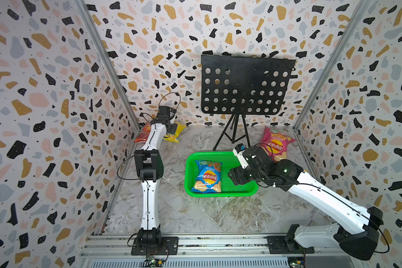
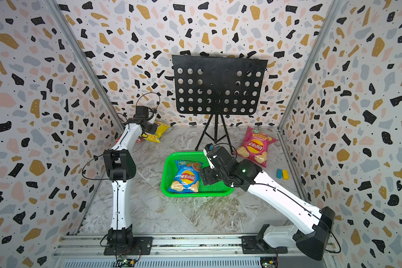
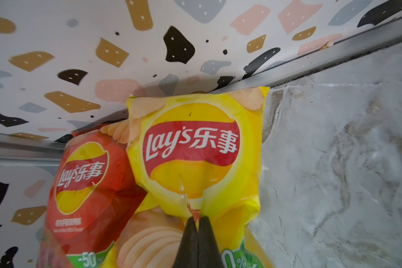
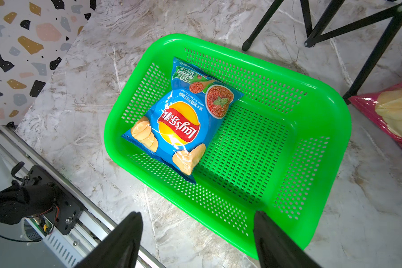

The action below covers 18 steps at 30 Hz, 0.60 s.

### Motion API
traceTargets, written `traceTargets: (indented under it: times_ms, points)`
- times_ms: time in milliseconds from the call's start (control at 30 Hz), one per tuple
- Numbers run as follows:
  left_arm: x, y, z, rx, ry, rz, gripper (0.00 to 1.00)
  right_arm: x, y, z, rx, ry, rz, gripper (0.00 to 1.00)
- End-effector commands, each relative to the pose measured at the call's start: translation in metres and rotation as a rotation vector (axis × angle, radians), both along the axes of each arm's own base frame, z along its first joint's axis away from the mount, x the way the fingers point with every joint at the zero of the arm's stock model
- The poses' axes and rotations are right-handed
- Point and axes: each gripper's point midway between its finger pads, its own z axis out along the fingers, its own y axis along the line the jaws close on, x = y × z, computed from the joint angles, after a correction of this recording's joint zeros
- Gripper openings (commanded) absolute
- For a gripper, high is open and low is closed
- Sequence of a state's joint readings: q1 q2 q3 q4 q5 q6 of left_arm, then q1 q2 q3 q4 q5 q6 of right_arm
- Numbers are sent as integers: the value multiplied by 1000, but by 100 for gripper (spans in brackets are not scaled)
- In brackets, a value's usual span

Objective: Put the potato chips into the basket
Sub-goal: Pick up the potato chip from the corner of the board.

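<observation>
**Yellow bag pinched in the far left corner, blue bag in the basket**

Yellow is what the left tool point(image 3: 197, 222) holds. Its two dark fingers are pressed together on a raised fold of the yellow bag point(image 3: 195, 148), just under the round logo, and the film wrinkles up towards the tips. This bag lies on the marble surface point(image 1: 195, 215) in the far left corner, with its far edge against the foot of the back wall. The red bag point(image 3: 88, 185) lies touching it on the left, partly under its edge and against the left wall. In both top views the left arm reaches over this pair and hides much of the red bag.

The right tool point(image 4: 196, 213) hangs above the right half of the green basket point(image 4: 330, 97), its fingers spread wide with nothing between them. The blue bag point(image 4: 181, 120) lies flat in the left half of the basket, face up, to the left of this tool and not touching it. The mesh floor beside it is bare.

The pink bag point(image 1: 276, 143) rests on the surface, far right of the basket and near it, partly behind the right arm. A black music stand point(image 1: 246, 85) stands behind the basket. A small blue-and-yellow block point(image 2: 282, 174) lies by the right wall.
</observation>
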<state>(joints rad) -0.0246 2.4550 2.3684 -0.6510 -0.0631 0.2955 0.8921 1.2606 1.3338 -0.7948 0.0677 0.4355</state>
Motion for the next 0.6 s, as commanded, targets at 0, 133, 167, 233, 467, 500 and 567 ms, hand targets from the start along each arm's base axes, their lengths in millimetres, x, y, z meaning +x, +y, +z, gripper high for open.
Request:
traceTargets:
  times_ms: [0, 133, 167, 233, 467, 500, 567]
  points:
    - [-5, -1, 66, -27, -121, 31, 0, -6, -9, 10, 18, -14, -12, 80]
    - [-25, -1, 91, -60, -135, 57, 0, -6, -13, 13, 20, -26, -22, 80]
    - [-31, -2, 95, -70, -133, 63, 0, -6, -14, 14, 21, -29, -25, 80]
    - [-47, -1, 102, -80, -124, 77, 0, -6, -15, 16, 25, -37, -31, 80]
    - [-130, -7, 126, -147, -98, 74, 0, -5, -24, 24, 37, -63, -70, 80]
    - [-142, -10, 128, -165, -92, 67, 0, -5, -26, 25, 40, -67, -75, 80]
    - [-175, -21, 139, -219, -93, 25, 0, -6, -31, 28, 43, -78, -92, 80]
